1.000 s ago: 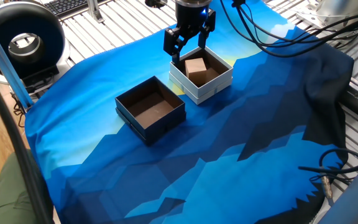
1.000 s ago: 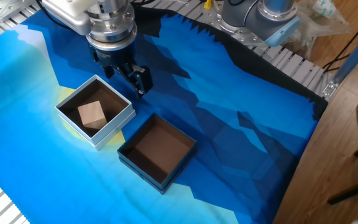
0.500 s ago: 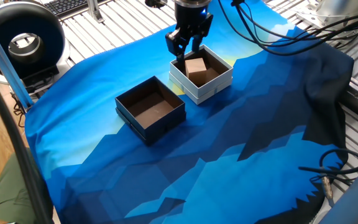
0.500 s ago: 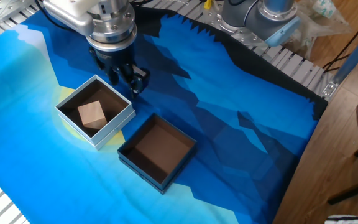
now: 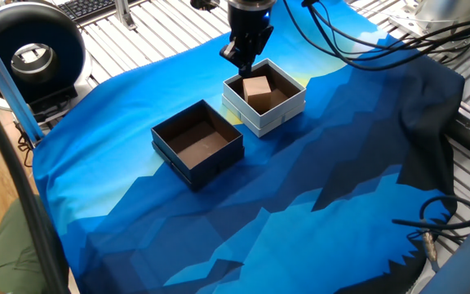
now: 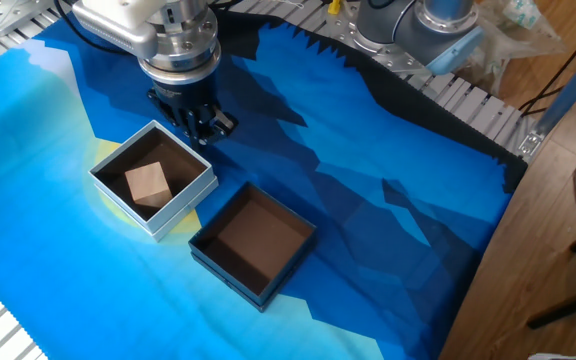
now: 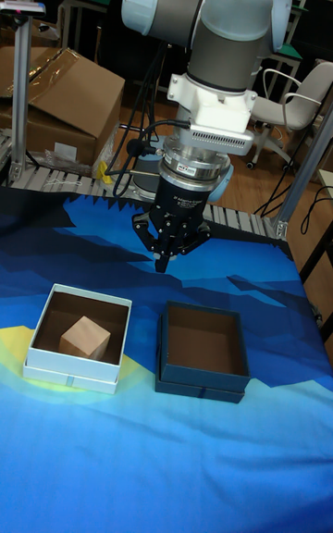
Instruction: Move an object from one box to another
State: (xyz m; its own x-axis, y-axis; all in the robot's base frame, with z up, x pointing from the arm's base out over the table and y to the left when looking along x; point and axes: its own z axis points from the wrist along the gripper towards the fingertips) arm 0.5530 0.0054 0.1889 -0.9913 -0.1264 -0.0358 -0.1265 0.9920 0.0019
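Observation:
The small light-brown cube (image 5: 257,86) (image 6: 149,183) (image 7: 86,336) rests inside the white-walled box (image 5: 284,108) (image 6: 196,188) (image 7: 67,370). Beside it stands the dark-walled box (image 5: 210,157) (image 6: 226,266) (image 7: 202,382), with nothing inside. My gripper (image 5: 243,60) (image 6: 204,127) (image 7: 164,260) hangs above the cloth just behind the white box, its fingers shut together on nothing, apart from the cube.
A blue patterned cloth (image 5: 300,204) covers the table. A black round device (image 5: 31,53) stands at the far left of one fixed view, cables (image 5: 365,41) trail at its top right. A cardboard carton (image 7: 55,112) and chairs stand behind the table in the tall view.
The gripper's fingers have closed from open to shut while it stayed behind the white box. The cube and both boxes have not moved.

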